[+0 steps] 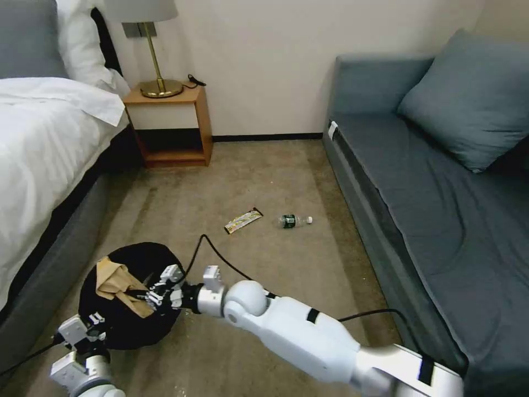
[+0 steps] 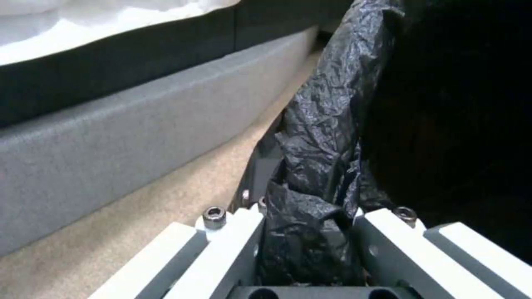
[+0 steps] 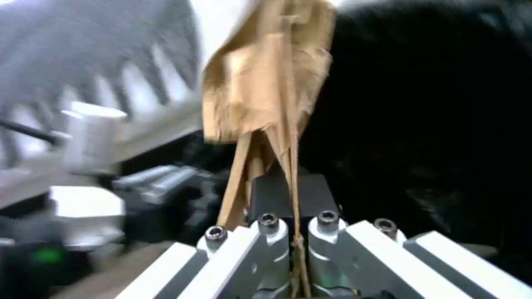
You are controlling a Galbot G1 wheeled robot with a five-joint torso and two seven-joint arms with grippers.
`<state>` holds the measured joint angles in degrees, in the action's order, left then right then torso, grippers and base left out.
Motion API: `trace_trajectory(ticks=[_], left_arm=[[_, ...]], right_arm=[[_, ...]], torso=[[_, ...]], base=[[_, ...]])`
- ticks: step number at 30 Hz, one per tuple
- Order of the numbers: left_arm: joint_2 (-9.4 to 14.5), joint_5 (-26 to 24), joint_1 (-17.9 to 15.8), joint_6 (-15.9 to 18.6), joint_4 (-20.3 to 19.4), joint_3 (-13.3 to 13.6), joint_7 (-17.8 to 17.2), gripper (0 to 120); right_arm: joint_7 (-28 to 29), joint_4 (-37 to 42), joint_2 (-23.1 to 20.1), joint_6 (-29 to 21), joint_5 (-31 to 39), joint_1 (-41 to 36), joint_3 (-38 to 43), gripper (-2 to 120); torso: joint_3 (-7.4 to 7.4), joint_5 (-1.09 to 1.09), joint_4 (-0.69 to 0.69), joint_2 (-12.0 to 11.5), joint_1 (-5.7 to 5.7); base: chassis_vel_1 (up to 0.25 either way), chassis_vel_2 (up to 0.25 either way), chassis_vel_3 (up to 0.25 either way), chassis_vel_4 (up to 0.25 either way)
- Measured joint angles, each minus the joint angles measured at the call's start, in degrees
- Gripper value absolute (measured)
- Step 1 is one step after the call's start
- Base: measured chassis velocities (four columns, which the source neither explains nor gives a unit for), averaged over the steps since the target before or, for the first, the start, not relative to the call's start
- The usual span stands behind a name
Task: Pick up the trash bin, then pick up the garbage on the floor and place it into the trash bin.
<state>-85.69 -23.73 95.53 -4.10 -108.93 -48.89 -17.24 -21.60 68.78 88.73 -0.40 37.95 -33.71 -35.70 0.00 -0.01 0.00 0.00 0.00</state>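
Observation:
The black trash bin [image 1: 124,325] hangs low at my left, its bag-lined rim [image 2: 324,137] pinched in my left gripper [image 1: 95,321] [image 2: 310,226], which is shut on it. Over the bin's mouth my right gripper [image 1: 155,295] [image 3: 296,232] is shut on a piece of garbage, the crumpled brown paper [image 1: 113,280] [image 3: 266,79]. The paper sticks out past the fingers above the dark opening. Farther out on the carpet lie a long yellow-green wrapper [image 1: 243,220] and a small clear bottle [image 1: 292,221] with a white cap.
A bed [image 1: 44,154] runs along the left, close beside the bin. At the back stands a wooden nightstand [image 1: 172,124] with a brass lamp [image 1: 156,60]. A grey sofa [image 1: 430,182] lines the right. A black cable [image 1: 220,256] loops over my right arm.

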Motion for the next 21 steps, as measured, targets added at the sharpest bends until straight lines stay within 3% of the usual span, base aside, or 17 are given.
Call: trace_trajectory(ticks=[5,9,15,17,19,21], left_arm=[[0.09,-0.24,0.43,-0.02,-0.59,0.00,0.00,3],[0.02,-0.33,0.23,-0.03,-0.68,0.32,0.07,3],[-0.01,-0.37,0.01,-0.05,-0.67,0.44,0.08,3],[0.46,-0.67,0.01,-0.29,-0.25,0.11,0.10,3],[0.58,-0.76,0.01,-0.37,-0.14,0.01,0.09,3],[1.26,-1.37,0.15,-0.70,0.25,-0.49,0.10,3]], right_arm=[[4.18,-4.09,2.34,2.20,-3.51,-0.02,-0.40,1],[5.79,-5.18,3.31,3.63,-6.11,-0.57,-0.60,20],[5.88,-5.51,3.20,4.56,-8.97,-1.25,-0.31,37],[5.50,-4.78,2.00,4.21,-9.60,-1.71,0.18,48],[5.35,-4.33,1.58,4.03,-9.61,-1.83,0.27,51],[5.24,-2.41,-0.18,3.27,-9.63,-2.45,0.57,60]], torso=[[0.00,0.00,0.00,0.00,0.00],[0.00,0.00,0.00,0.00,0.00],[0.00,0.01,0.00,0.00,0.00],[0.00,0.01,0.00,0.00,0.00],[0.00,0.01,0.00,0.00,0.00],[0.00,0.01,0.00,0.00,0.00]], base=[[0.000,0.000,0.000,0.000],[0.000,0.000,0.000,0.000],[0.000,0.000,0.000,0.000],[0.000,0.000,0.000,0.000],[0.000,0.000,0.000,0.000],[0.000,0.000,0.000,0.000]])
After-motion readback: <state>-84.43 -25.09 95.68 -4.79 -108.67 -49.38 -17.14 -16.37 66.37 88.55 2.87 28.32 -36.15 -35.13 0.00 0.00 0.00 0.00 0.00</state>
